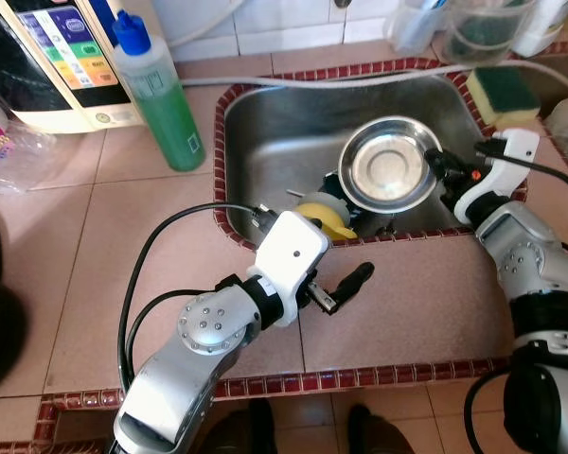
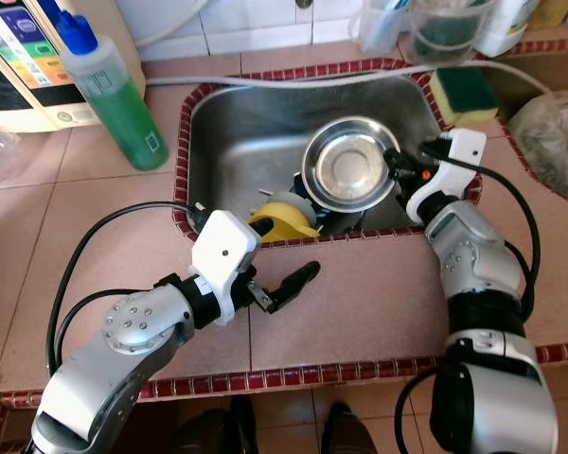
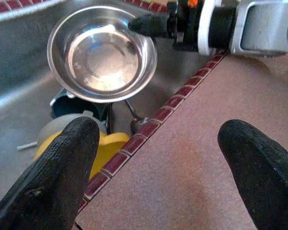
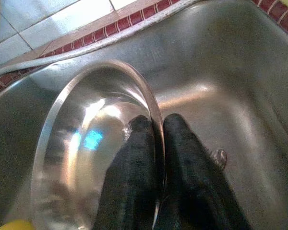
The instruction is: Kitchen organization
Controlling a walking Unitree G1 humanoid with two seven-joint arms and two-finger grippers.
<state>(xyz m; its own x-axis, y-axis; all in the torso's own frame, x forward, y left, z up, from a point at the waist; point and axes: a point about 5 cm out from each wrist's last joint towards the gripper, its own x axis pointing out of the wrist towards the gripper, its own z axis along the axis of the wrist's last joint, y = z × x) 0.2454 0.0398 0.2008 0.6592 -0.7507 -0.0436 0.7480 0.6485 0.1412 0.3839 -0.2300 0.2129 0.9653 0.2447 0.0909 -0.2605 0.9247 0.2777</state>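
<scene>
A round steel bowl (image 1: 390, 175) is tilted up in the right half of the steel sink (image 1: 284, 132). My right gripper (image 4: 157, 124) is shut on the bowl's rim (image 4: 149, 96), one finger inside and one outside. Under the bowl, by the sink's front wall, lie a yellow item (image 1: 327, 219), a dark teal item (image 3: 62, 103) and a spoon (image 3: 134, 120). My left gripper (image 1: 343, 288) hovers open over the pink tiled counter just in front of the sink's edge, with nothing between its fingers (image 3: 62, 172).
A green soap bottle (image 1: 156, 95) and a white appliance (image 1: 57, 57) stand left of the sink. A yellow-green sponge (image 1: 504, 90) and clear containers (image 1: 483, 24) sit at the back right. A hose (image 1: 341, 80) runs along the sink's back rim. A plastic bag (image 1: 5, 142) lies far left.
</scene>
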